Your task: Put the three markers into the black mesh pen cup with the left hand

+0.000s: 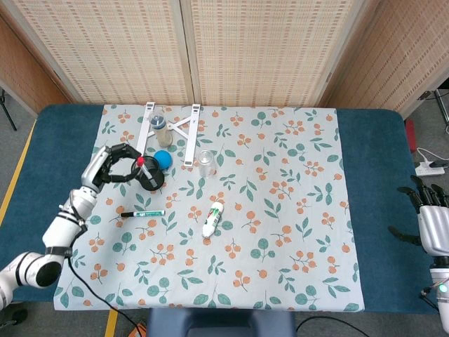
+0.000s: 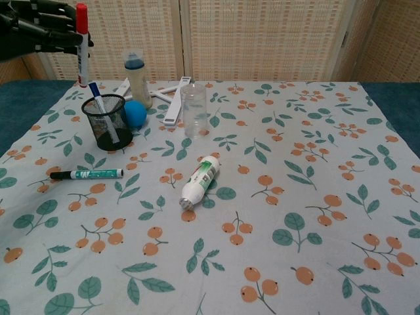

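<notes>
A: Where are the markers?
B: The red marker hangs upright, cap up, above the cup, pinched in the left hand. In the head view its red cap shows just over the cup's rim. The blue marker stands tilted inside the cup, cap up. The green marker lies flat on the cloth, in front of the cup and apart from it.

A: And the hands?
B: The left hand grasps the red marker between its fingertips, near the top left of the chest view. The right hand shows only in the head view, at the right edge over the blue tabletop, fingers spread and holding nothing.

A: What else lies on the cloth?
B: A blue ball just beside the cup, a capped bottle behind it, a white stand, a clear glass, and a white tube lying on its side near the middle.
</notes>
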